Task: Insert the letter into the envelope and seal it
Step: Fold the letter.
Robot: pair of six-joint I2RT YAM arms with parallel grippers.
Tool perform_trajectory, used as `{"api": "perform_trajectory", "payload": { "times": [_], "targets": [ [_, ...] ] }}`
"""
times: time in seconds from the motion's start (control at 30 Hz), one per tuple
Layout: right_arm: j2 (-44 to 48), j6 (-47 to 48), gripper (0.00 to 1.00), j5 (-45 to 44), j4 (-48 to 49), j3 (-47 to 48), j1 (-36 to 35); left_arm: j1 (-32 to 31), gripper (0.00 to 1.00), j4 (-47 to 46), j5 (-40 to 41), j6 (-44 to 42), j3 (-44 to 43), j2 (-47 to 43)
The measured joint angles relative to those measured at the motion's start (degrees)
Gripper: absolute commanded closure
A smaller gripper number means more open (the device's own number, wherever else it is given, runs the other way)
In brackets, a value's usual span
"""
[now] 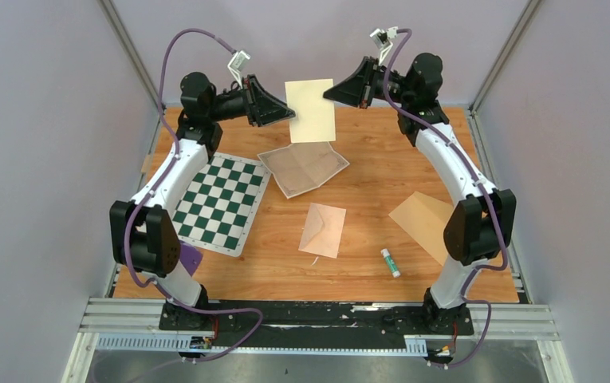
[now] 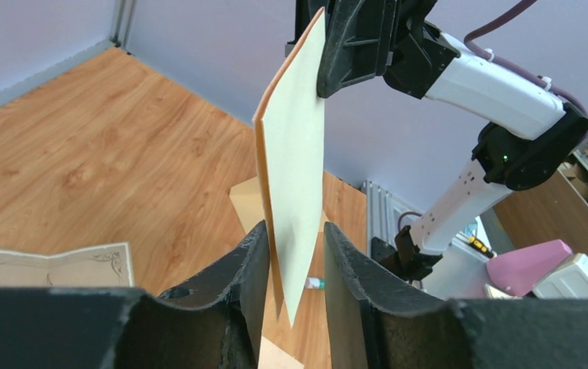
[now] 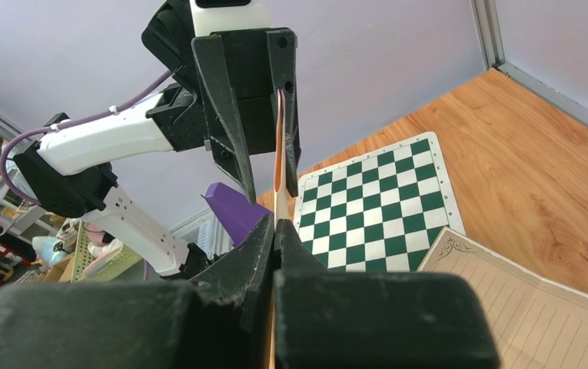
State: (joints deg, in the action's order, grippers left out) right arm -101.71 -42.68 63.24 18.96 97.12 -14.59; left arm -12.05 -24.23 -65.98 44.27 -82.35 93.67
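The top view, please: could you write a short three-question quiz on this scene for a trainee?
1. True or false: the letter lies on the table, in neither hand.
2. Which hand is clamped on the raised pale card? A) left, B) right, C) neither.
3. Which small item lies on the table just left of the right arm near its base?

Key
1. True.
2. B: the right hand pinches the card, while the left hand stands open around it.
3. The glue stick.
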Motion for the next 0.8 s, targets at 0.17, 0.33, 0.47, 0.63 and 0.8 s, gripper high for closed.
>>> {"api": "perform_trajectory", "payload": {
  "times": [0.17,0.33,0.47,0.63,0.8],
  "targets": [
    [-0.52,-0.37,1.0,-0.39,0.17,0.0,0.0,0.0,0.74,-0.22,-0.13,-0.02,-0.24,0.33],
    [-0.59,-0.48,1.0,-0.7,0.17,0.0,0.0,0.0,0.82,-0.48,-0.26,0.17,-0.46,0.74],
    [-0.61,-0.52,1.0,-0.79,0.17,0.0,0.0,-0.04,0.72,-0.94,-0.48,0.28,-0.63,1.2],
    [-0.98,-0.52,1.0,-0.79,0.17,0.0,-0.15,-0.33,0.73,-0.94,-1.05,0.42,-1.31,2.14],
    [-1.64,-0.52,1.0,-0.85,0.15,0.0,-0.7,-0.74,0.82,-1.01,-1.49,0.42,-2.19,3.15]
  ]
}}
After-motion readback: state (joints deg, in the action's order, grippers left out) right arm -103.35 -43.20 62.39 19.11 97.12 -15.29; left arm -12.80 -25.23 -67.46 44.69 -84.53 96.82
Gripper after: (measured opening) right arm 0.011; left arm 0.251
